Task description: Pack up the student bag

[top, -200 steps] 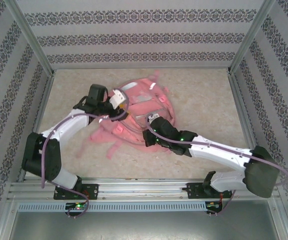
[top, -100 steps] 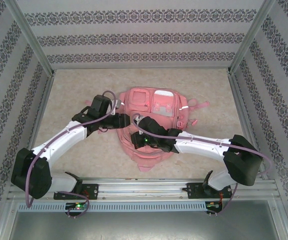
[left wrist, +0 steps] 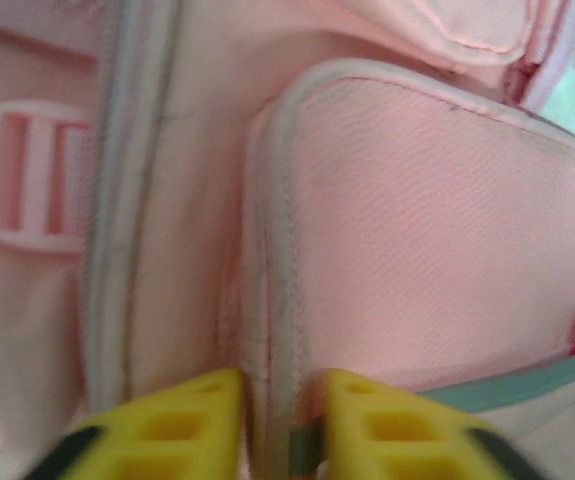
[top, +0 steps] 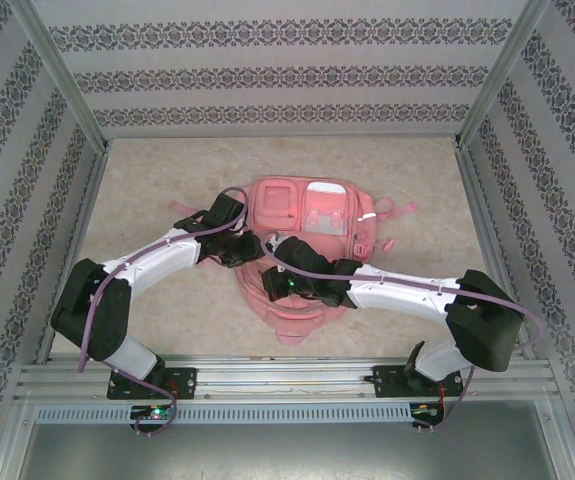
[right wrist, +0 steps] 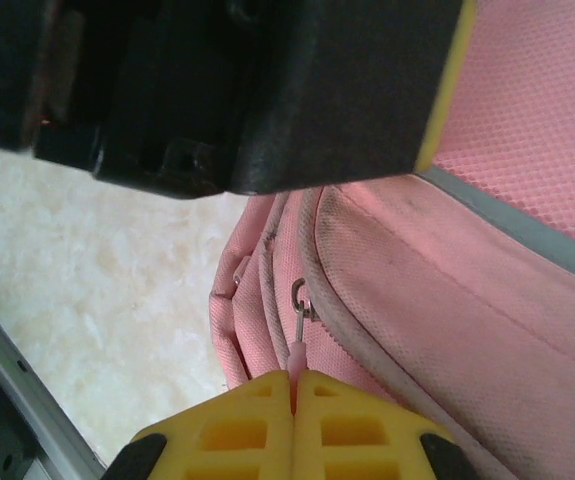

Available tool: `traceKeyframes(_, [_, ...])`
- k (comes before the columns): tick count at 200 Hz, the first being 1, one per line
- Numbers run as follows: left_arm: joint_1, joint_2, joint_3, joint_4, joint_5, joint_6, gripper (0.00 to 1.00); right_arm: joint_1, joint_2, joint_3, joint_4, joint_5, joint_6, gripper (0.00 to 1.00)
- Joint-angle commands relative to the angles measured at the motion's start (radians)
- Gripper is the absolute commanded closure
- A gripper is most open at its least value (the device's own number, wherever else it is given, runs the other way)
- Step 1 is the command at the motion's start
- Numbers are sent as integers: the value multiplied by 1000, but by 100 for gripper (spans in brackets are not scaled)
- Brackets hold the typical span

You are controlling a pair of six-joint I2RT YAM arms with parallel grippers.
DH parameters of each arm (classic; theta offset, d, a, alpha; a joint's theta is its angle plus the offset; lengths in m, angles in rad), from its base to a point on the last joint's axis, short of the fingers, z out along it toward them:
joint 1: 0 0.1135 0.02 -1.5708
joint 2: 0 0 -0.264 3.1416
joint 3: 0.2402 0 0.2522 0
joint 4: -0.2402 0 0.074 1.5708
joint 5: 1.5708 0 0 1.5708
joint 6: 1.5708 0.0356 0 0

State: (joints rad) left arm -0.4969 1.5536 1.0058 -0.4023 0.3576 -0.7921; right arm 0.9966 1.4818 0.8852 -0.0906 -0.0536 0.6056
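Now right pincer [right wrist: 294, 385] pinches student bag's [top: 312, 210] zipper pull [right wrist: 297, 348].

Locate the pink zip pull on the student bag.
In the right wrist view the zip pull sits low at centre, pinched by the right gripper, on a grey-piped seam of the student bag, table to its left.

The left arm [top: 142, 265] reaches forward and inward. Its left gripper [left wrist: 267, 420] has the yellow fingers [left wrist: 182, 425] drawn close together, pinching a raised seam of the student bag [left wrist: 417, 250] in the narrow gap between them. The right arm [top: 407, 292] lies low and extended toward the left arm, and the right gripper [right wrist: 294, 405] is pressed fully together on a thin pink zip pull [right wrist: 296, 350] that rises from between its fingertips. The left gripper's black body hangs just beyond those fingertips, so the two grippers nearly meet.
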Motion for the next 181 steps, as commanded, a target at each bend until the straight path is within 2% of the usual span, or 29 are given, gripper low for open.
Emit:
traceKeyframes(1, [-9, 17, 27, -6, -87, 4, 100, 33, -24, -6, -31, 55, 19, 100])
traceKeyframes(28, [0, -13, 49, -64, -146, 71, 100, 36, -74, -38, -150, 167, 30, 100])
traceKeyframes(54, [44, -71, 14, -22, -84, 103, 100, 36, -128, -90, -239, 229, 12, 100])
traceKeyframes(93, [98, -131, 33, -108, -92, 232, 100, 23, -201, -146, -355, 304, 0, 100])
traceKeyframes(132, [185, -126, 53, -139, -80, 334, 100, -43, -287, -219, -372, 294, 6, 100])
traceKeyframes(166, [256, 2, 159, -204, -34, 524, 100, -106, -343, -264, -345, 242, -15, 100])
traceKeyframes(181, [292, 92, 263, -278, -14, 591, 100, -106, -344, -262, -301, 187, -39, 100])
